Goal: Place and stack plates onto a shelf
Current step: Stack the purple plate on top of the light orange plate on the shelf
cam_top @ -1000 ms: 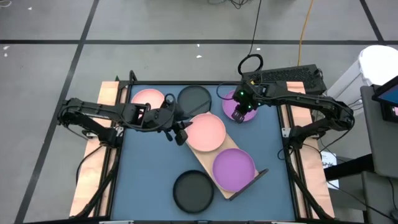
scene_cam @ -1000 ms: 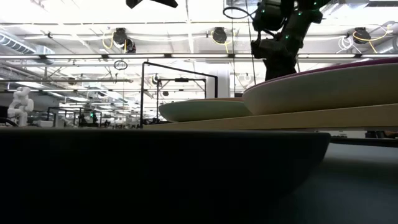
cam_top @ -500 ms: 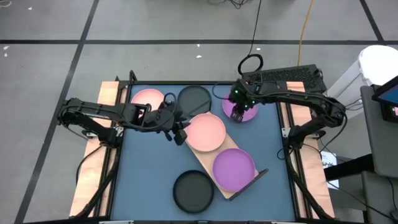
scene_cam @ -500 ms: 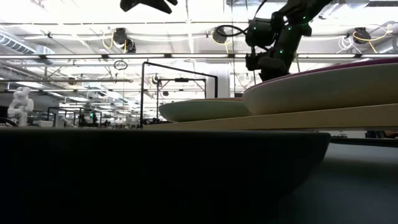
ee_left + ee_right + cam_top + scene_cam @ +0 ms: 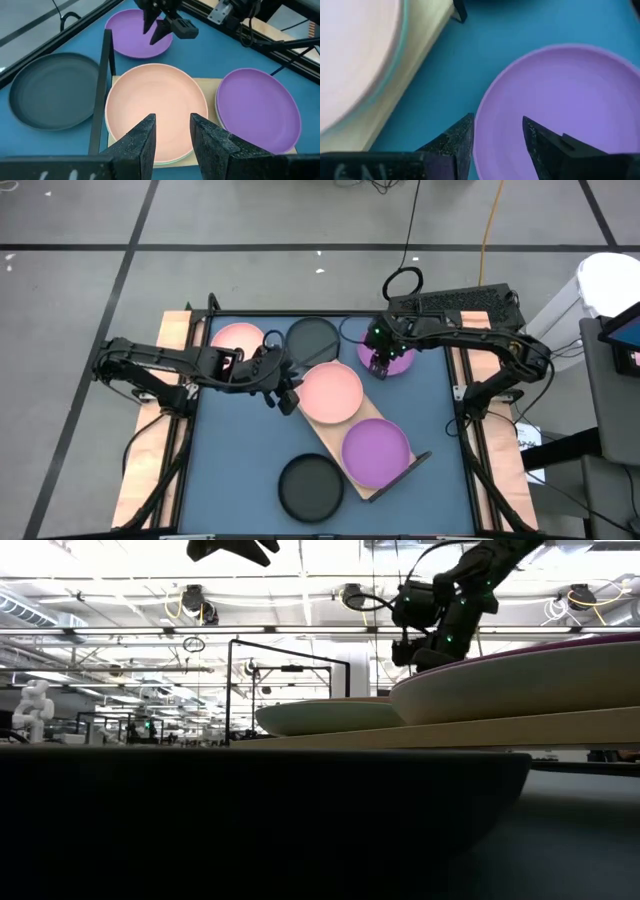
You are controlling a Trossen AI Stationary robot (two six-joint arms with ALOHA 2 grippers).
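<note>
Right pincer [image 5: 379,367] jaws apart, straddling near rim of loose purple plate [image 5: 395,356] beside shelf [image 5: 361,477]; seat rim deep before closing. Left pincer [image 5: 287,395] part-open, empty

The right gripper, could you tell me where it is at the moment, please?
In the high view, the right gripper is at the table's far right, open over the near rim of the loose purple plate, beside the shelf's pink plate.

Pink plate [image 5: 331,392], purple plate [image 5: 375,451], black plate [image 5: 311,487], blue table [image 5: 235,460].

Right pincer [image 5: 378,368] fingers parted, left pincer [image 5: 287,395] hovering, parted
</note>
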